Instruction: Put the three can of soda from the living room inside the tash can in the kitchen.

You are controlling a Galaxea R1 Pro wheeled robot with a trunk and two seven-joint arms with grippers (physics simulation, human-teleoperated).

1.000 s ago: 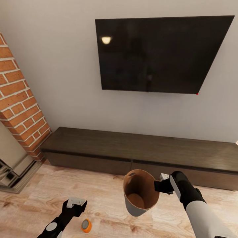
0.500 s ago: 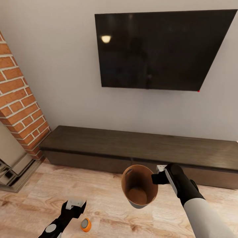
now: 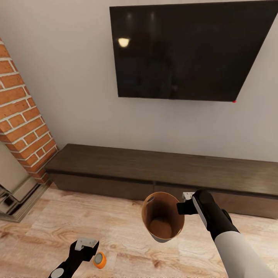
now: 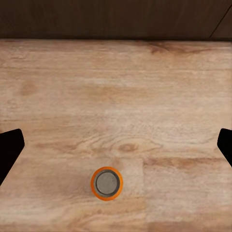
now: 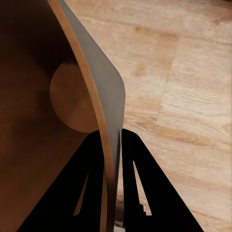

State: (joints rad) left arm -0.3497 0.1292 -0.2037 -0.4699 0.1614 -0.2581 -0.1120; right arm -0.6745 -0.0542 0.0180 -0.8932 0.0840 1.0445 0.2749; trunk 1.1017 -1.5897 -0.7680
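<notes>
**Left gripper over a floor can**

The left gripper (image 4: 116, 140) hangs wide open, an upright orange soda can (image 4: 107, 183) on the wood floor (image 4: 159, 96) just below it. Centre first, then descend straight. The right gripper (image 5: 112, 145) pinches the trash can (image 3: 162, 216) rim, holding it aloft.

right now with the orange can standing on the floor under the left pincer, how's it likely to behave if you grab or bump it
The orange can stands upright on its end on the smooth wood floor, so a sideways bump would probably tip it, and its round body would then likely roll. It looks rigid and small, probably light. The left pincer is open, and its smooth side may slip in an off-centre grip.
</notes>
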